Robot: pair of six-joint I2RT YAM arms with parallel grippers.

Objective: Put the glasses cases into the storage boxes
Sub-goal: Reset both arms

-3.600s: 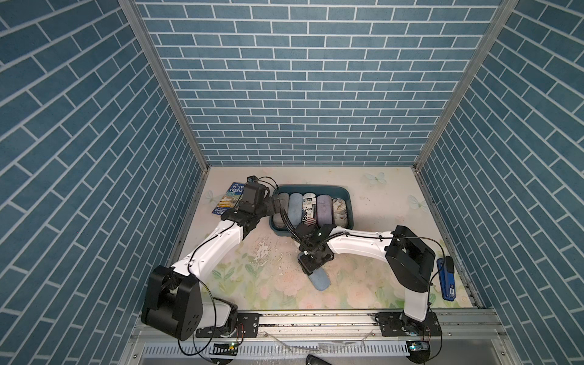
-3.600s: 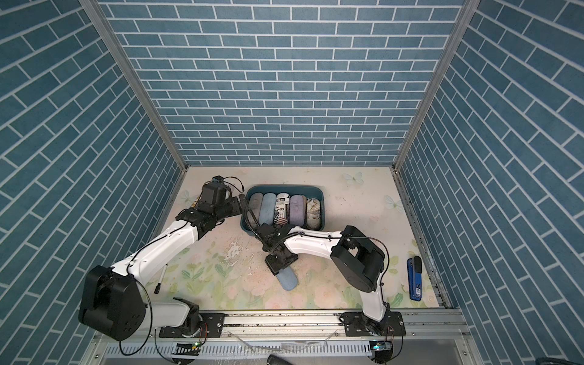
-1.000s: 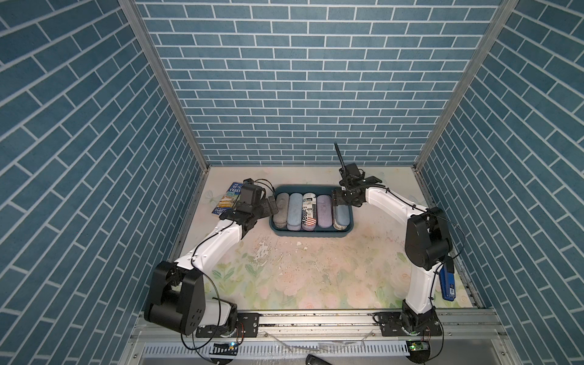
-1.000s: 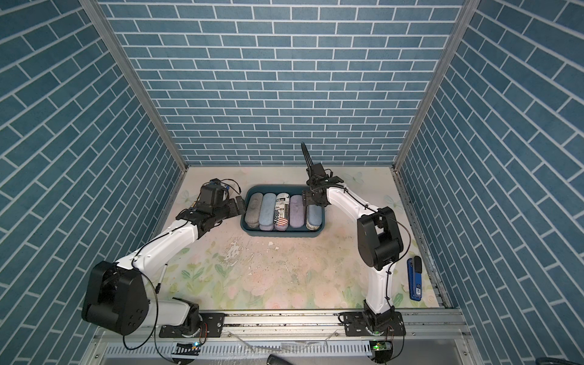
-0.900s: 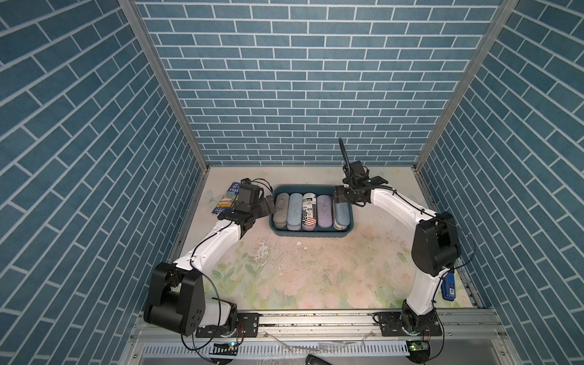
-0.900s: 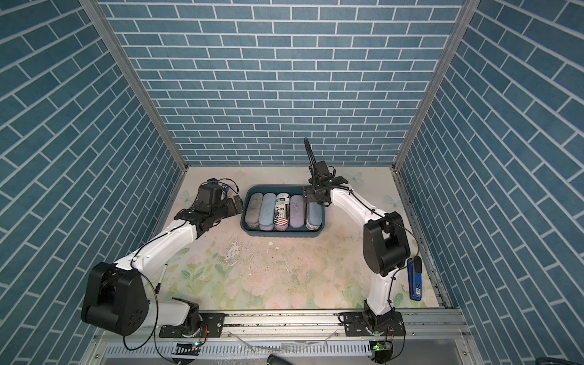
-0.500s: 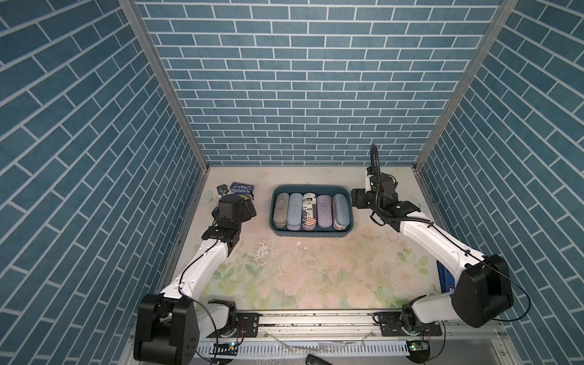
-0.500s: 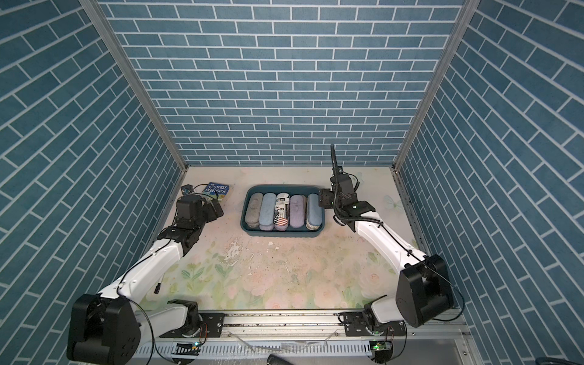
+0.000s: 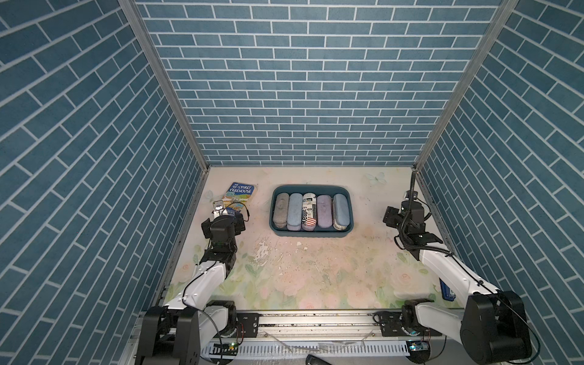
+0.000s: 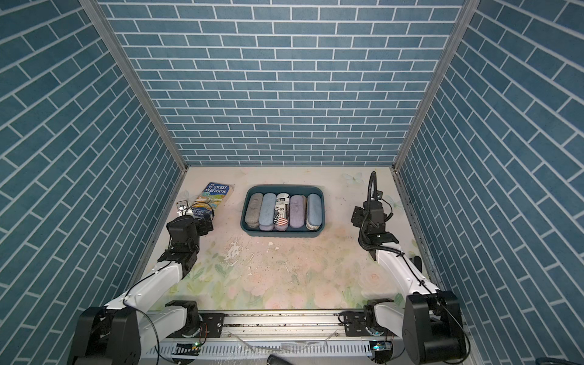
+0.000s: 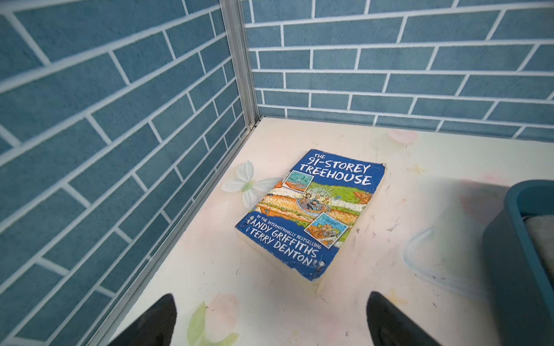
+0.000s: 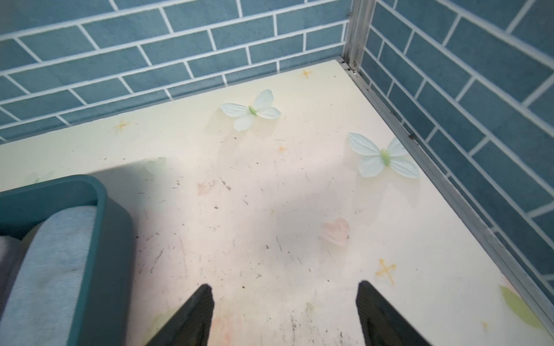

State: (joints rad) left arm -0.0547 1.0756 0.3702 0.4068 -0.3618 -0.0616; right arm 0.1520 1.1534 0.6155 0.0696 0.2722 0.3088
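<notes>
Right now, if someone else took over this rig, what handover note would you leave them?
Left gripper: open, empty, near the book.
Right gripper: open, empty, right of the teal tub.
Glasses cases: five side by side on top in the tub, more ends showing underneath.
Done: no case visible out on the table.
Left: apparently nothing; the book and blue object aren't cases.

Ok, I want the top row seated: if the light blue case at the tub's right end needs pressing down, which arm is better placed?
Likely right: the right gripper, jaws open, is beside that end of the tub, the light blue case in its wrist view; the left gripper faces the book.
</notes>
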